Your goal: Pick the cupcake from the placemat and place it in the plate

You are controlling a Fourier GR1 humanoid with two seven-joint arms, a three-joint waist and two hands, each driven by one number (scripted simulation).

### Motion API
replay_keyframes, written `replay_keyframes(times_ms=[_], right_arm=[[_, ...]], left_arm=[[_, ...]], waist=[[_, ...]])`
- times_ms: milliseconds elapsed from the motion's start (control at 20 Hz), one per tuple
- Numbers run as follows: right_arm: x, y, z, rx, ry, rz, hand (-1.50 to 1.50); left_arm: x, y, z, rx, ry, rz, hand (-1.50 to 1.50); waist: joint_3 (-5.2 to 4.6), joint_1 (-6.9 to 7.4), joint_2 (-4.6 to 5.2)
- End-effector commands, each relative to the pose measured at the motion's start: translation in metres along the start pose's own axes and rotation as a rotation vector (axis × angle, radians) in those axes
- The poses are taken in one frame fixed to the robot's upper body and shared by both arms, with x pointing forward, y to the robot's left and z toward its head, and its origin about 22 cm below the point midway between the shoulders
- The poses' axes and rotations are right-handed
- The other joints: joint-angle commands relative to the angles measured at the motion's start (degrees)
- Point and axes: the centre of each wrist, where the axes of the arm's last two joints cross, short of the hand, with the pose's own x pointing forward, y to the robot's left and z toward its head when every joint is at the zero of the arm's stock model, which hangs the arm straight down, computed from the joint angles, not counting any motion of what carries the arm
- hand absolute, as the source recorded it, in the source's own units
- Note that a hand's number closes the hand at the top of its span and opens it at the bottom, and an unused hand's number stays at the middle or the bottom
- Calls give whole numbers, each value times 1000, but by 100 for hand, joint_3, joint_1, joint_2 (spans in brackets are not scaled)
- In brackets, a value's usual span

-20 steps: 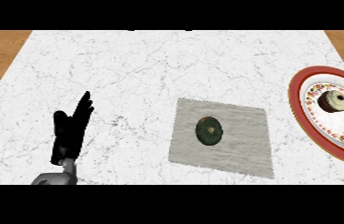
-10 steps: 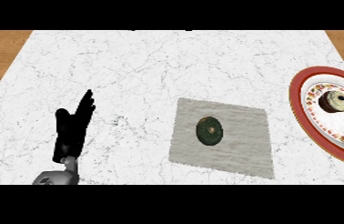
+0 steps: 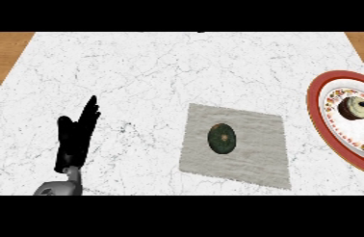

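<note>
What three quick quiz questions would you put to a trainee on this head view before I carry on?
1. True or false: the cupcake lies on the placemat.
2. Where is the plate? A: at the view's right edge, partly cut off. B: at the view's left edge. C: on the placemat.
3. Fill in: the left hand, at the view's lower left, holds nothing and its fingers are ____ (straight or curled).

Key: 1 true; 2 A; 3 straight.
</note>
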Motion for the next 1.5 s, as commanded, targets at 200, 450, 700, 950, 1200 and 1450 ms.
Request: replay_keyframes(times_ms=[200, 450, 700, 950, 1200, 1450], right_arm=[[-10, -4, 10, -47, 39, 42, -150], [-16, -22, 23, -62, 44, 41, -150], [-21, -47, 42, -98, 73, 82, -150], [-12, -62, 39, -150, 60, 57, -150], [-23, -66, 56, -226, 85, 88, -150], [-11, -89, 58, -247, 93, 87, -150]], left_arm=[[-9, -9, 3, -3, 16, 3, 0], [3, -10, -8, -8, 7, 12, 0], [-1, -13, 4, -4, 6, -7, 0], [10, -18, -3, -6, -7, 1, 0], [13, -7, -5, -15, -6, -14, 0], [-9, -13, 0, -13, 4, 2, 0]], waist=[[1, -3, -1], [7, 4, 13], [15, 37, 19], [23, 47, 30], [28, 55, 33], [31, 63, 41]])
